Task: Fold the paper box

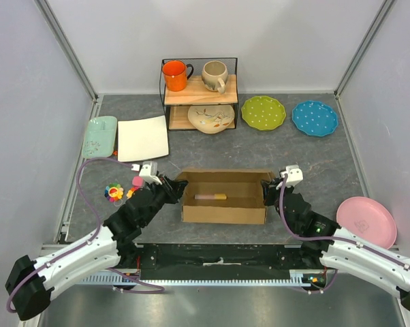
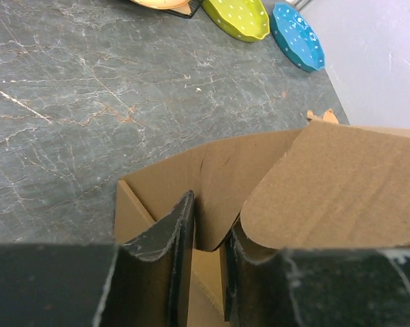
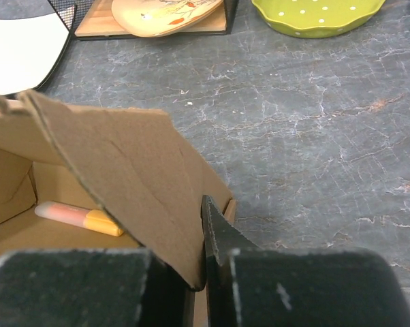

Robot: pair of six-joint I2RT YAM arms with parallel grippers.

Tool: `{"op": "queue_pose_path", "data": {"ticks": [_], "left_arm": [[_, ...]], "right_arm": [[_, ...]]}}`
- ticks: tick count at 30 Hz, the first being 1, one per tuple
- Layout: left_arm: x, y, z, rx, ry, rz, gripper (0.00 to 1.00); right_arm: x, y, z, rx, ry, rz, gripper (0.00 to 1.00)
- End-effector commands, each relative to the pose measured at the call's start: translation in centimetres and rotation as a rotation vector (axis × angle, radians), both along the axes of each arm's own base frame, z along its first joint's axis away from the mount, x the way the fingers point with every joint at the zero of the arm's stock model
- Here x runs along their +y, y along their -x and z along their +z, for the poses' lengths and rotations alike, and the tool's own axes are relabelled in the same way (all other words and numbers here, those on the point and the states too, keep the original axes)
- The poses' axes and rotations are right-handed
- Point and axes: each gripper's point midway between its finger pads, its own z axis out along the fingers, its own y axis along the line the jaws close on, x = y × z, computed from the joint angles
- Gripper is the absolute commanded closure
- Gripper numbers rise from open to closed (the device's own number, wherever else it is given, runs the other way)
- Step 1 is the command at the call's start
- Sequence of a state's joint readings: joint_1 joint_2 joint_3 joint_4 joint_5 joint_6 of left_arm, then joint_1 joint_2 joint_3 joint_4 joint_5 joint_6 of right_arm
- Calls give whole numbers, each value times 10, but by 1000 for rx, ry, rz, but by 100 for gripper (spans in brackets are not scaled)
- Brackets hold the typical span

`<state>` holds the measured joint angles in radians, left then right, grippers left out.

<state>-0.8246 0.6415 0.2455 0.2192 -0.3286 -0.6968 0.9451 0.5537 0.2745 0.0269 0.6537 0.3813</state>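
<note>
Left fingers (image 2: 157, 272) narrowly parted, right fingers (image 3: 215, 235) pinching a flap (image 3: 123, 170) of the paper box (image 1: 224, 212); grey marbled table (image 1: 314, 163), white walls (image 1: 259, 41).

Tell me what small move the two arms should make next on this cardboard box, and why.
Probably let go of the left flap and back the left gripper away, while the right gripper keeps hold. The left gripper and right gripper sit at the short ends of the paper box. The right flap is pinched and leans over the inside, the left flap tilts beside the fingers, and neither is folded home yet.
</note>
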Motion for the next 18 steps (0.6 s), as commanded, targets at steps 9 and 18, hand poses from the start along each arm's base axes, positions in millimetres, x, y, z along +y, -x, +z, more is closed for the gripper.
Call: {"op": "queue_pose_path", "data": {"ticks": [9,18], "left_arm": [[26,12,-28,63,-174,18,71],[47,18,10,-44,-138,62,70]], "right_arm": [[-10,3,-2,20,3,-31,89],[-10,5,-2,20,-2,-25,89]]}}
